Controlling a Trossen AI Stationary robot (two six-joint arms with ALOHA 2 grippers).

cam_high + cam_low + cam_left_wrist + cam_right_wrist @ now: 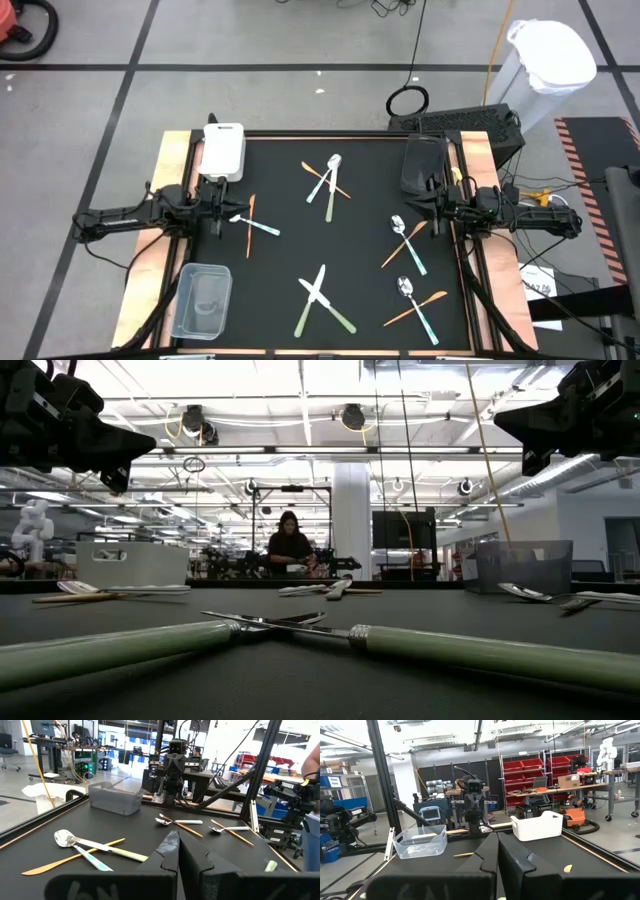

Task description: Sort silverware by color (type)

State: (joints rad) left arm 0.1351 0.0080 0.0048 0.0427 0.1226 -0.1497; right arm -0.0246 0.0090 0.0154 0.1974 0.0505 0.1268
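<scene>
The silverware lies scattered on the black table. Two pale-green-handled knives (322,298) lie crossed near the near edge and fill the low view's foreground (300,630). A spoon, a green knife and an orange piece lie crossed at the far middle (327,180) (85,847). Two spoon-and-orange pairs lie on the right (405,240) (418,305). An orange piece crossed by a blue-handled fork (250,222) lies by my left gripper (230,207) (178,842), which hovers shut. My right gripper (418,200) (497,845) hovers shut at the table's right side.
A white bin (223,150) stands at the far left corner, a dark bin (423,163) at the far right and a clear bin (203,298) at the near left. The middle of the table (300,235) is bare. A person sits far behind the table (290,545).
</scene>
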